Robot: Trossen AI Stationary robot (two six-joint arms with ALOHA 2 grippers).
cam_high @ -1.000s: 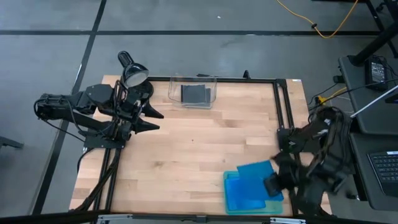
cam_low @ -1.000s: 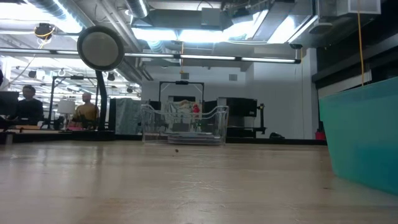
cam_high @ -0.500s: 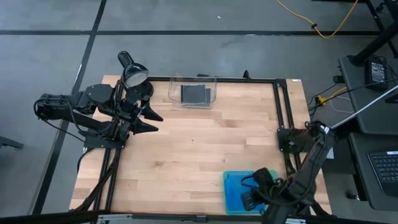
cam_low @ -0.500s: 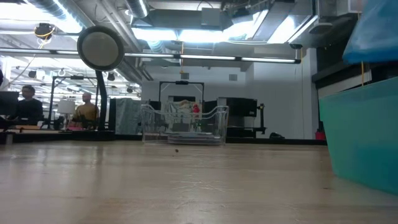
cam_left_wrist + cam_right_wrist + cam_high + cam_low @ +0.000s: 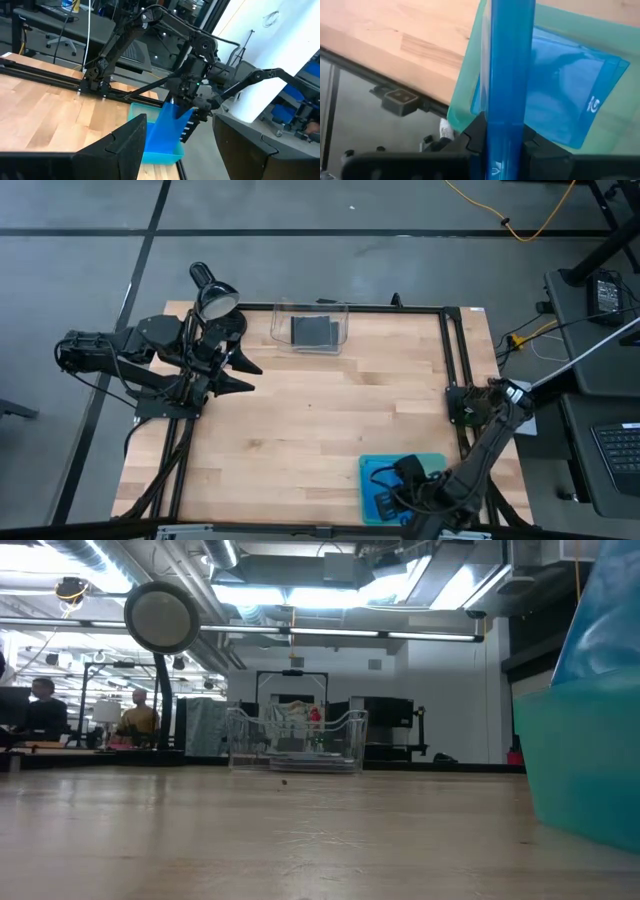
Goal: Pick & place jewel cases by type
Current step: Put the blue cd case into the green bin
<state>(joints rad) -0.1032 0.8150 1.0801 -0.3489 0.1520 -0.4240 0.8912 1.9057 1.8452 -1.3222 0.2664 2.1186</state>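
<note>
My right gripper [image 5: 396, 490] hovers over the teal tray [image 5: 437, 462] at the table's near right corner, shut on a translucent blue jewel case [image 5: 505, 70] that stands upright on edge. One more blue case lies flat in the tray. The low view shows the held case [image 5: 610, 625] rising above the tray's wall [image 5: 580, 770]. Dark square cases [image 5: 314, 331] lie in the clear bin [image 5: 277, 330] at the far edge. My left gripper [image 5: 252, 375] waits open over the table's left side. My right gripper pinches the blue case between its two fingers [image 5: 476, 136], at the case's end nearest the wrist [image 5: 504, 131]. The case runs straight out from the fingers, seen edge-on, tipped upright over the tray. Whether its lower end touches the case below cannot be told.
A desk lamp [image 5: 214, 301] stands at the table's far left corner beside the left arm. A black frame rail [image 5: 447, 350] runs along the table's right side. Bare wood [image 5: 320, 420] spreads between bin and tray. People sit in the room beyond [image 5: 45, 705].
My right gripper has swung from the tray's right side toward the table's near edge and left, over the tray. It has turned about, so the blue case has gone from lying flat to standing on edge, and it has sunk lower toward the tray.
</note>
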